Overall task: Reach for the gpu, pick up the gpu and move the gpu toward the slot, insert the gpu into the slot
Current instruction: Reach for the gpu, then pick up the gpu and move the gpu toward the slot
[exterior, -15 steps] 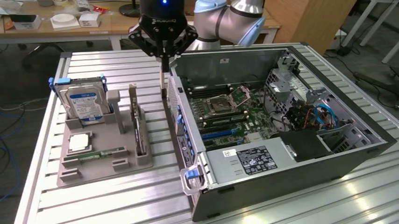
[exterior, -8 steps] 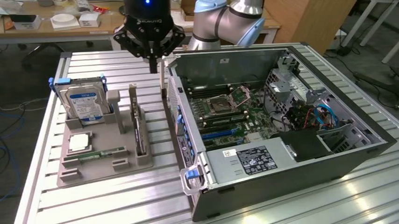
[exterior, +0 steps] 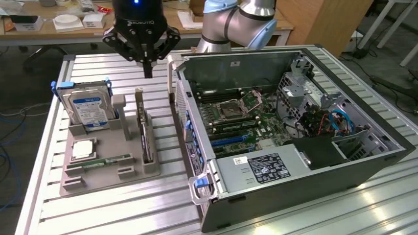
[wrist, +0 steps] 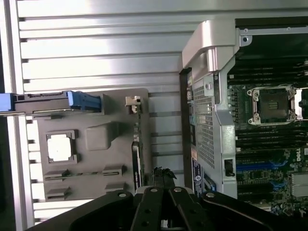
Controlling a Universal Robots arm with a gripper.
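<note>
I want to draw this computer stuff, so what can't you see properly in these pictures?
gpu: edge-on in both views, so its fan face is hidden.
hard drive: wrist view, cut off by the picture's edge.
power supply label: exterior view, print too small to read.

Silver arm (exterior: 225, 24) with pale-blue joint caps, black tool (exterior: 148, 73).

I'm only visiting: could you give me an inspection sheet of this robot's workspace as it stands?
Surface: slatted metal table, grey holder tray on it.
Job's things: gpu upright in the tray; blue slot vacant inside the open computer case.
Clutter: hard drive, processor, memory stick in the tray.
Grippers: gripper shut, empty, above the tray by the gpu.
Cables: blue cables inside the case.
Surroundings: wooden desk behind the table.
</note>
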